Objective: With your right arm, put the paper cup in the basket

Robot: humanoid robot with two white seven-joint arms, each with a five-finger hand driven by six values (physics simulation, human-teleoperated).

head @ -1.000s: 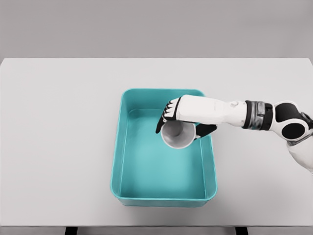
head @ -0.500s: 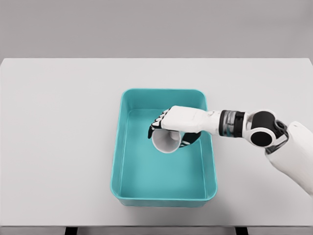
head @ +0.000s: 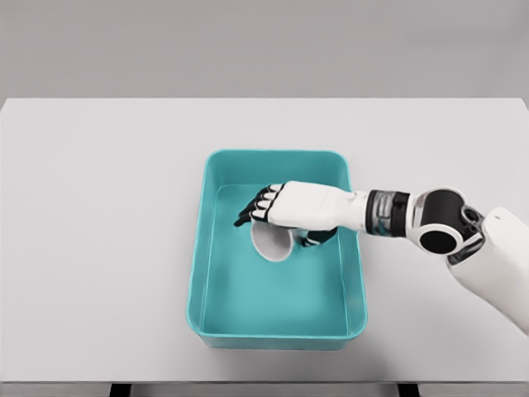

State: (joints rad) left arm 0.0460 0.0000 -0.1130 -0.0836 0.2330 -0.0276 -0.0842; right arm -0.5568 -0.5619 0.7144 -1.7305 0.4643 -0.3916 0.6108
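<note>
Head view. The right hand (head: 277, 208) reaches from the right over the teal basket (head: 198, 273), which sits mid-table (head: 99, 248), so that the paper cup (head: 273, 242) ends inside the basket walls. The fingers (head: 252, 208) are spread forward and appear to hold nothing. The cup lies directly beneath the palm, tilted with its mouth toward the camera, within the basket's upper half; whether it touches the hand or the basket floor cannot be told.
</note>
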